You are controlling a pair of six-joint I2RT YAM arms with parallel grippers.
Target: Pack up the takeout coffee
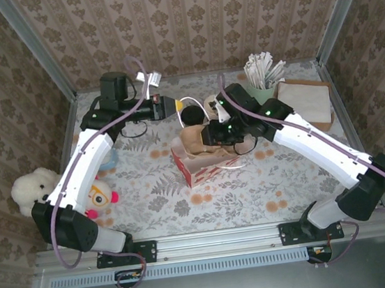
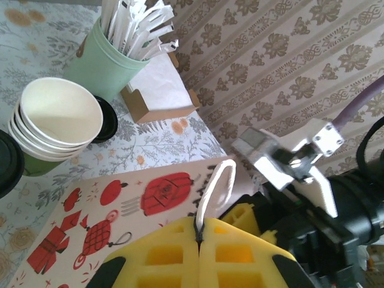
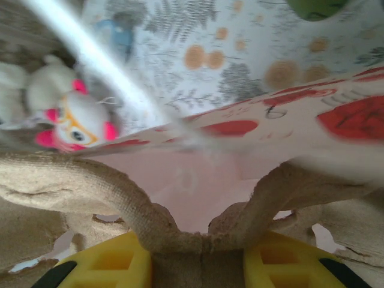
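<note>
- Takeout coffee (image 1: 190, 116): black lid up, standing on the table (image 1: 151, 205) just behind the bag (image 1: 199, 166) and beside the stack of cups (image 1: 213, 103). It is not gripped and not yet in the bag.
- Left gripper (image 1: 174, 105): pressed together on the white rope handle (image 1: 189, 102), holding it up behind the bag. Judged purpose is to keep one side of the mouth lifted and open.
- Right gripper (image 1: 211, 136): low at the bag's mouth, pinched tight on a tan pulp cup carrier. It probably holds this to go inside.
- Step judged as putting the cup carrier into the bag. With both pincers occupied, one must let go before the cup can be lifted.
- Left wrist view adds:
  - the handle loop rising from between closed yellow fingers (image 2: 168, 258);
  - the bag's red-printed panel;
  - a mint cup (image 2: 102, 60) of wrapped sticks;
  - a napkin holder (image 2: 156, 102).
- A dark rim at that view's left edge may be the coffee's lid; cannot confirm.
- Right wrist view adds the bag's pink inside and the tan cup carrier with holes, held in the clamp. A plush toy (image 3: 72, 117) lies beyond.
</note>
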